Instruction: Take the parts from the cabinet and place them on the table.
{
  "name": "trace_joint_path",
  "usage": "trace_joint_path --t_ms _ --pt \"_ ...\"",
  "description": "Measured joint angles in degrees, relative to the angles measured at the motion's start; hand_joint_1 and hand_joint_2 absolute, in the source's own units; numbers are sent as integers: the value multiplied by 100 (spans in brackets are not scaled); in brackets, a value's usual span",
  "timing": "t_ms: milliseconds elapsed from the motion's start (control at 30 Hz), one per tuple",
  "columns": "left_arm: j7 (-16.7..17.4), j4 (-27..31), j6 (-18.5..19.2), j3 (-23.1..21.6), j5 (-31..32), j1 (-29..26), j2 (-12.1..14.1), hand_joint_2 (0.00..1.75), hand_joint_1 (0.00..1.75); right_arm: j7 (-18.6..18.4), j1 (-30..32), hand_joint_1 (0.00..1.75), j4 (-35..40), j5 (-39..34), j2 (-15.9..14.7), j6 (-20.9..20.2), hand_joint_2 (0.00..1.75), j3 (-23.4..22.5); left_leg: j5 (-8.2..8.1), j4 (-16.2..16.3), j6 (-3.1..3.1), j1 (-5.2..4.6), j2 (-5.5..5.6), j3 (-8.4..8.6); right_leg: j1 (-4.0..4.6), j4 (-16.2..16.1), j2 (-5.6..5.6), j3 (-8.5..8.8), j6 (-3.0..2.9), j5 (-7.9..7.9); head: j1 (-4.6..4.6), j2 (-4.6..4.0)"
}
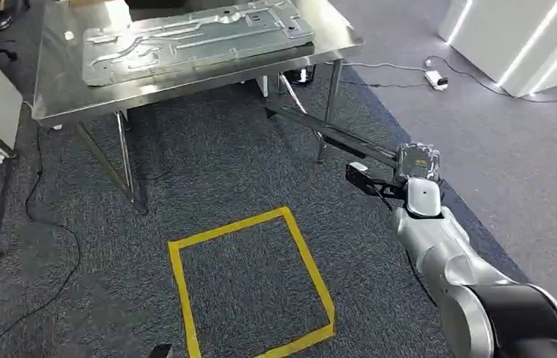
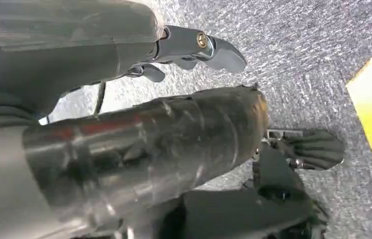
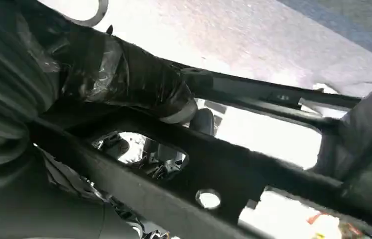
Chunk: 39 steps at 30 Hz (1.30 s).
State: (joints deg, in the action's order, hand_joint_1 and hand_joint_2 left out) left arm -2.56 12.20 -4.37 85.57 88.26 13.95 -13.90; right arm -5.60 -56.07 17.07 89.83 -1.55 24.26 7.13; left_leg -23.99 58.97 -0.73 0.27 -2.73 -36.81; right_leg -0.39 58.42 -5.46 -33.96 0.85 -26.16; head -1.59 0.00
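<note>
One long dark part [image 1: 327, 134], apparently gripped by the right hand [image 1: 418, 170], reaches toward the table [image 1: 59, 97].

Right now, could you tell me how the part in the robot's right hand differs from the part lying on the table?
The dark frame part is black, narrow and open; the metal panel is silvery, broad and sheet-like. The dark frame part is held off the floor by the right hand; the metal panel lies flat on the steel table. Both look like stamped metal.

Right hand [image 1: 417, 168] extended forward, gripping; left hand [image 2: 193, 47] hanging, fingers apart
</note>
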Motion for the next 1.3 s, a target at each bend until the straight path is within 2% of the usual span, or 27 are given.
trace_joint_path --t_ms 100,167,233,267,300,367,400,433,467,567,600,667,700,767,800,833,900,933,967,1000,1033,1100,1133,1167,1200,1267,1300 --pt "0 0 0 0 0 -14 2 0 0 2 -4 175 4 0 24 0 175 0 22 -40 -114 7 180 12 -27 -20 -126 63 103 -36 2 0" --pt "0 0 0 0 0 -10 2 0 0 7 -8 175 4 -9 9 0 175 0 44 -70 -174 32 286 37 -86 365 367 -102 131 -320 2 0" --pt "0 0 0 0 0 13 0 0 0 9 7 175 -7 -13 -20 -2 175 0 42 -69 -211 22 420 36 -84 1335 511 -579 146 -738 9 0" --pt "0 0 2 0 0 9 0 0 0 7 22 175 -15 -13 -26 -2 175 0 40 -61 -214 12 492 36 -81 1707 529 -787 148 -834 6 0" --pt "0 0 2 0 0 1 2 0 0 7 38 175 -20 -13 -26 -2 175 0 39 -53 -216 3 568 38 -80 1835 533 -892 140 -783 9 0" --pt "0 0 0 0 0 -9 2 0 0 0 52 175 -22 -13 -31 0 175 0 38 -35 -215 -3 730 41 -79 1247 556 -682 93 -319 9 0" --pt "2 0 2 0 0 -8 2 0 0 2 44 175 -17 -13 -42 0 175 0 35 -27 -210 -7 803 45 -75 691 639 -445 54 -17 8 0" --pt "2 0 2 0 0 -5 0 0 0 6 36 175 -17 -13 -44 0 175 0 30 -23 -204 -6 861 45 -73 217 843 -252 11 157 9 0" --pt "2 -2 2 0 0 -8 -31 0 0 13 35 175 -18 -15 -46 0 175 -2 37 -18 -167 -19 906 3 -100 127 1072 -174 -12 70 -2 0" --pt "7 -2 2 0 0 -15 -20 0 0 15 37 175 -17 -13 -48 2 175 -7 86 -47 -43 76 1106 -47 -36 45 901 -137 -20 66 11 0" --pt "9 0 0 0 2 -21 -18 0 0 11 38 175 -15 -4 -39 2 175 -7 92 -67 9 27 1174 -54 -88 -30 811 -96 -55 93 6 0" --pt "9 0 0 0 9 -31 -13 0 0 11 34 175 -13 5 -11 4 175 -15 -112 204 30 -2 570 -159 -103 -115 679 -26 -108 125 -31 0" --pt "9 0 0 0 11 -20 -13 0 0 11 27 175 -13 4 -24 4 175 -26 -333 604 57 23 408 -351 -92 -115 596 -23 -128 120 -26 0" --pt "9 0 0 0 11 -12 -13 0 0 7 35 175 -15 4 -37 4 175 -55 -685 1499 101 61 317 -788 -84 -107 448 -21 -141 108 -24 0" --pt "11 0 0 0 11 -16 -13 0 0 7 46 175 -15 4 -39 2 175 -63 -697 1691 121 73 309 -884 -89 -103 388 -21 -134 103 -29 0" --pt "17 0 0 0 13 -25 -13 0 0 9 59 175 -15 7 -39 2 175 -70 -601 1625 141 88 305 -850 -92 -99 327 -17 -121 94 -26 0" --pt "15 0 -2 0 15 -21 -11 0 0 9 62 175 -15 7 -39 4 175 -87 -149 793 154 101 231 -411 -107 -65 208 -7 -75 58 -26 0" --pt "15 0 -4 0 15 -14 -9 0 0 9 59 175 -15 11 -39 4 175 -98 55 274 144 98 98 -127 -109 -30 154 3 -41 27 -26 0" --pt "15 0 -4 0 17 -5 -9 0 0 9 58 175 -13 9 -42 7 175 -101 -42 18 135 45 -134 -10 -81 -5 106 -1 -3 -5 -26 0" --pt "15 0 -4 0 17 2 -11 0 0 9 53 175 -15 9 -59 7 175 -103 -4 2 57 39 -40 -7 -32 27 64 -15 33 -27 -9 0" --pt "17 0 -7 0 17 -6 -9 0 0 7 50 175 -15 9 -61 11 175 -105 -12 22 31 36 28 -27 -24 22 33 -2 54 -30 -2 0" --pt "15 0 -9 0 17 -11 -9 0 0 7 49 175 -13 9 -48 15 175 -109 -10 19 -35 23 137 -34 -44 -3 -73 41 113 -45 -2 0" --pt "15 0 -9 0 17 -8 -11 0 0 4 46 175 -11 11 -48 17 175 -118 18 -17 -83 63 191 -2 -70 18 -58 16 153 -98 0 0" --pt "15 0 -9 0 17 -5 -13 0 0 4 42 175 -11 11 -52 20 175 -136 22 -19 -98 62 242 1 -92 162 181 -14 167 -214 6 0" --pt "15 0 -9 0 17 3 -13 0 0 7 40 175 -11 9 -59 22 175 -146 24 -19 -137 64 292 -4 -99 542 358 -184 162 -443 4 0" --pt "15 0 -9 -2 17 9 -13 0 0 5 60 175 -15 9 -87 31 175 -155 26 -18 -160 53 428 -6 -81 1474 499 -644 163 -825 4 0" --pt "15 0 -9 0 17 4 -13 0 0 0 73 175 -20 9 -90 31 175 -157 25 -15 -165 39 503 -5 -79 1787 518 -821 155 -880 4 0"
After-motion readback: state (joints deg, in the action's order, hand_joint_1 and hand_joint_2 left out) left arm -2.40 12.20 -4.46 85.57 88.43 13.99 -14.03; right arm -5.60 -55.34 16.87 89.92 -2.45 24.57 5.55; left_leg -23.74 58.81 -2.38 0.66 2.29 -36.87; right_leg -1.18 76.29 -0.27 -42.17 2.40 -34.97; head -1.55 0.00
